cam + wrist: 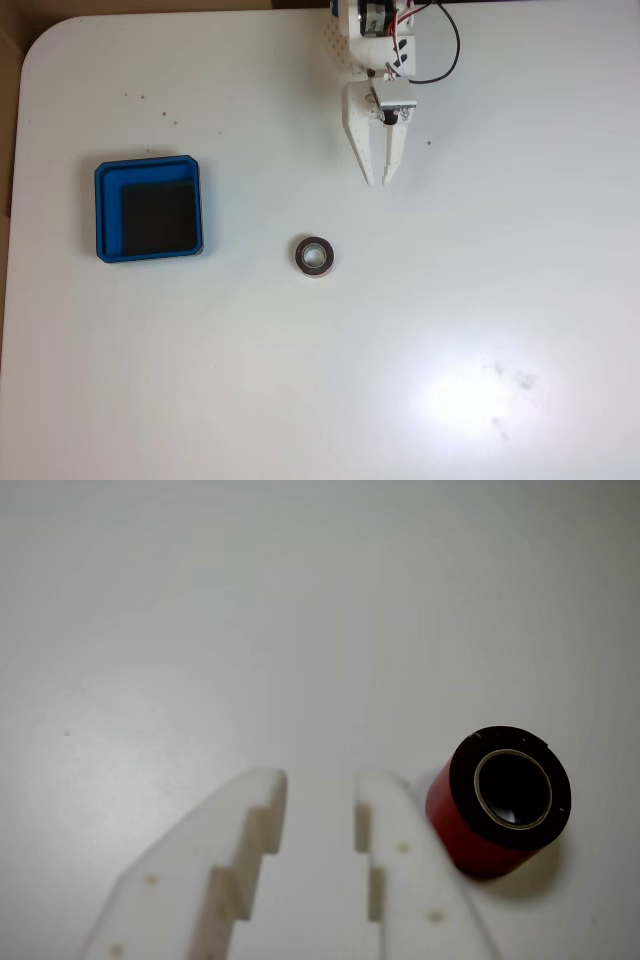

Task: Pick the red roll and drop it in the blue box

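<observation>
Red on its outer side, the red roll [314,256] is seen lying flat on the white counter [500,250], hollow centre upward, apart from the white pincer [377,182] and below-left of its tips in the fixed view. The blue box [110,215] lies left of the roll. The pincer's fingers are slightly parted, holding and touching nothing.

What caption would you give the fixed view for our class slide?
White gripper poised empty above the red roll on the table, blue box waiting at left.
</observation>
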Tool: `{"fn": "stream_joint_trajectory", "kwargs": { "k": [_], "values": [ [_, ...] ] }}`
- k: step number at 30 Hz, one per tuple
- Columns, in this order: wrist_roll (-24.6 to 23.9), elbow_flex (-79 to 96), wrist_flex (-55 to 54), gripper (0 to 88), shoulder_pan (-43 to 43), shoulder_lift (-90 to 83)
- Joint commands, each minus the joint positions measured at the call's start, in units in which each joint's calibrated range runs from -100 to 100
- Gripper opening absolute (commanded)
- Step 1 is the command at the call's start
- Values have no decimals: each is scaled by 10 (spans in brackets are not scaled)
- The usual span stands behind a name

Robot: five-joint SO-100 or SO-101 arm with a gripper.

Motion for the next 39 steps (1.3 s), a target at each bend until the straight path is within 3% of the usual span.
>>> {"fn": "stream_joint_trajectory", "kwargs": {
  "k": [1, 21, 39],
  "values": [
    [2, 8, -8, 6, -2, -3],
    [2, 6, -8, 6, 5, -3],
    [2, 6, -8, 6, 228, -3]
  ]
}}
